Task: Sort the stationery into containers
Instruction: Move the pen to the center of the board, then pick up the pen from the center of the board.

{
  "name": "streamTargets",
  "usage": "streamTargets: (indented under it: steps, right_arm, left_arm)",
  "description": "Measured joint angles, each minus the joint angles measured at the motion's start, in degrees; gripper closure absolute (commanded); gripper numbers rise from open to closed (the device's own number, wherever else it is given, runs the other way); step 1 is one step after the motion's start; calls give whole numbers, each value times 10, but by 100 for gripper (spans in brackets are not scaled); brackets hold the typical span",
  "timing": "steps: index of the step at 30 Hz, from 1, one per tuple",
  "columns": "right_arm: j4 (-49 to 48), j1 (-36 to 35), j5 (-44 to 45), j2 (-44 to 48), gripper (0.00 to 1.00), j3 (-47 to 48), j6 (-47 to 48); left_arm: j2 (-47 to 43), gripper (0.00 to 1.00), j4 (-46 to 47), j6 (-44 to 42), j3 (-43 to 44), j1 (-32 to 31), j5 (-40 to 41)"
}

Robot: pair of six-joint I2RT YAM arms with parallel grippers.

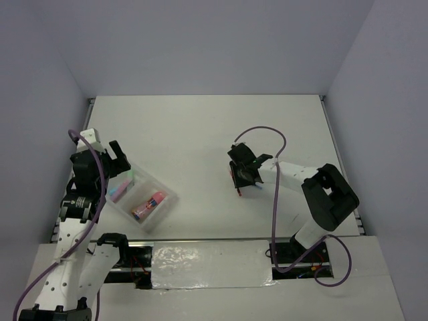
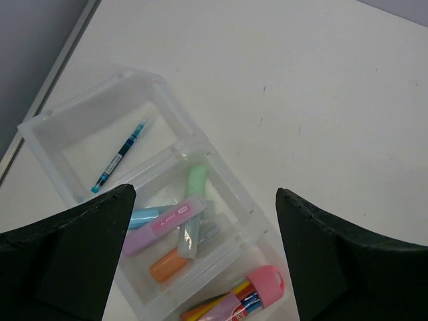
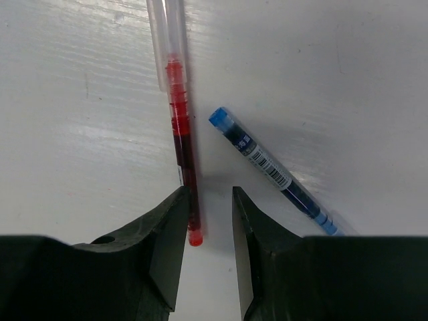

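Note:
The clear three-compartment tray (image 1: 165, 192) lies at the left, under my left gripper (image 1: 118, 158). In the left wrist view the tray (image 2: 80, 110) holds a thin blue pen (image 2: 120, 157) in the far compartment. The middle one holds green (image 2: 195, 180), purple (image 2: 164, 224), blue (image 2: 148, 215) and orange (image 2: 167, 265) highlighters. The near one holds the fat pink tube (image 2: 262, 287). My left gripper (image 2: 204, 194) is open and empty above the tray. My right gripper (image 3: 208, 200) is narrowly open, low over the table. The end of a red pen (image 3: 182, 144) lies between its jaws, against the left finger. A second blue pen (image 3: 271, 167) lies just right of it.
The grey left wall and the table's left edge (image 2: 60, 63) run close beside the tray. White table surface (image 1: 200, 134) stretches between the two arms. A purple cable (image 1: 267, 130) loops above the right wrist.

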State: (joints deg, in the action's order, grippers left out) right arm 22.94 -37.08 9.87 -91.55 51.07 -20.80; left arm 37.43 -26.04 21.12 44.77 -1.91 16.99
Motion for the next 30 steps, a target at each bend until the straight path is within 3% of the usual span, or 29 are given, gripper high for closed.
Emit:
streamTargets:
  steps: [22, 30]
  right_arm:
    - [-26, -20, -29, 26, 60, 4, -28]
    - [-22, -29, -5, -29, 61, 40, -42]
  left_arm:
    - [7, 1, 3, 0, 0, 0, -39]
    - [7, 1, 4, 0, 0, 0, -41]
